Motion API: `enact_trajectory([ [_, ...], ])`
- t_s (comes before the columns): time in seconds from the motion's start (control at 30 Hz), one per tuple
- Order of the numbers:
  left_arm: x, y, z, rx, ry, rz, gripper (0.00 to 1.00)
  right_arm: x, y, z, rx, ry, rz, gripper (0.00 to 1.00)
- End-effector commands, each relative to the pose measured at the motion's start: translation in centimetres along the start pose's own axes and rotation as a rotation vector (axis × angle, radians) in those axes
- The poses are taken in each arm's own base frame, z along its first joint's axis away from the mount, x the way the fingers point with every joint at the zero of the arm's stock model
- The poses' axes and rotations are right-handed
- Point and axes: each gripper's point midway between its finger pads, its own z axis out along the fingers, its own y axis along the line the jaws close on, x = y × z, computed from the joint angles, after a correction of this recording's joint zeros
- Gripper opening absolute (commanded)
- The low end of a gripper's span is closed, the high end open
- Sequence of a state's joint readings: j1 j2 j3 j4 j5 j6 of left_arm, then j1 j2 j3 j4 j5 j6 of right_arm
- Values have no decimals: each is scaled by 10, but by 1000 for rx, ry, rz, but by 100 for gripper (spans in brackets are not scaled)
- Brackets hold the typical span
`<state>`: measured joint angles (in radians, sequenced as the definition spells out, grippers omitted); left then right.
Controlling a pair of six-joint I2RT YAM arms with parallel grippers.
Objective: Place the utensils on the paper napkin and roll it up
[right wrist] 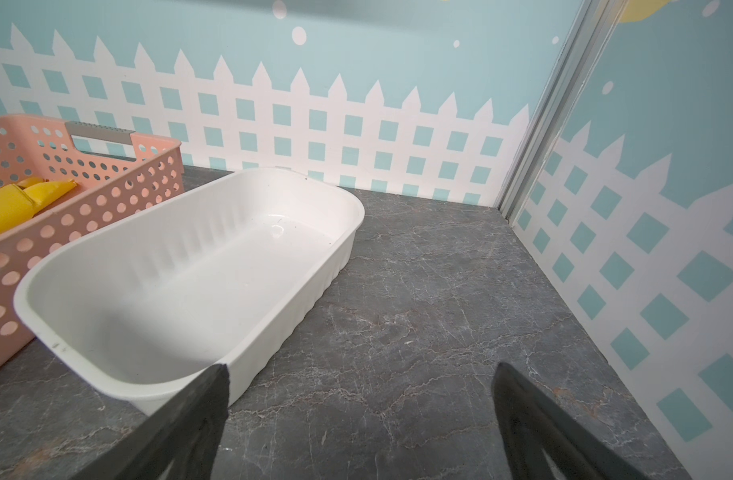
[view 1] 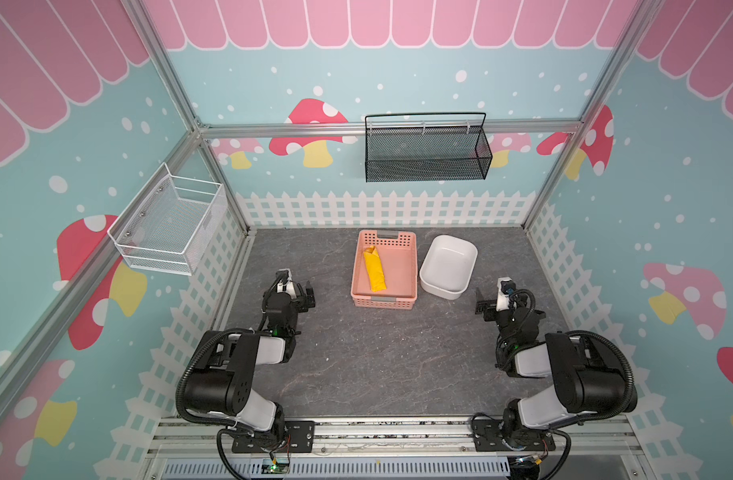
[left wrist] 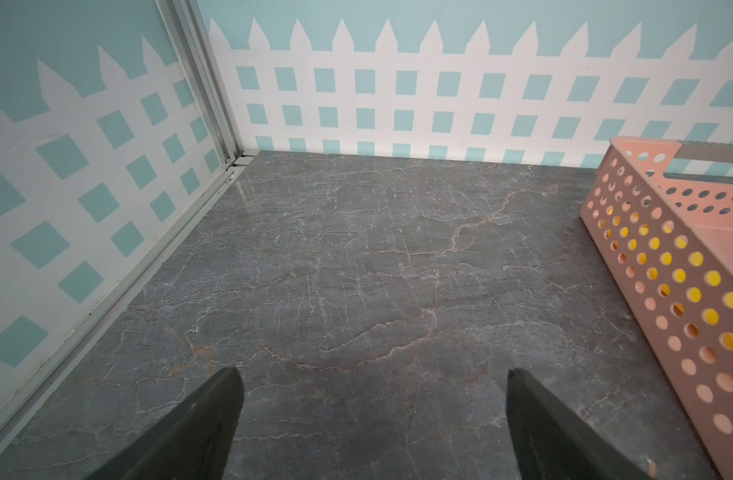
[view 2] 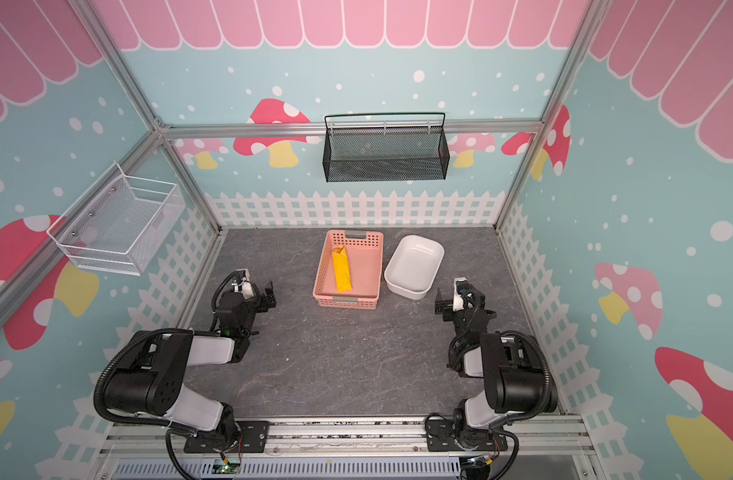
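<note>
The paper napkin (view 1: 375, 270) (view 2: 341, 270) is a short yellow roll lying lengthwise along the left wall inside the pink perforated basket (view 1: 414, 270) (view 2: 379, 270). The right wrist view shows its far end (right wrist: 7, 208). In the left wrist view its yellow shows through the basket's holes (left wrist: 695, 258). The utensils are hidden. My left gripper (view 1: 306, 297) (view 2: 269, 297) (left wrist: 373, 374) stands open and empty over bare table left of the basket. My right gripper (view 1: 483, 305) (view 2: 441, 305) (right wrist: 360, 370) is open and empty, just off the near right corner of the white tub (view 1: 448, 266) (right wrist: 190, 270).
The white tub is empty and sits close beside the pink basket's right side. A black mesh basket (view 1: 427, 153) hangs on the back wall and a white wire basket (view 1: 169, 224) on the left wall. Walls enclose the grey marbled table (view 1: 377, 353) on three sides.
</note>
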<state>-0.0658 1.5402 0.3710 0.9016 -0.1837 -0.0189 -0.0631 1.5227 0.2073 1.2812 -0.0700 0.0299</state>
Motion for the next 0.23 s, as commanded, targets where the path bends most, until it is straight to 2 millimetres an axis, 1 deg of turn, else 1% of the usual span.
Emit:
enact_trajectory([
  [0.0, -6, 3, 1, -15, -16, 1, 100, -5, 6, 3, -25, -20, -33, 100],
  [0.2, -6, 2, 2, -13, -14, 2, 100, -7, 7, 0, -25, -31, -33, 100],
])
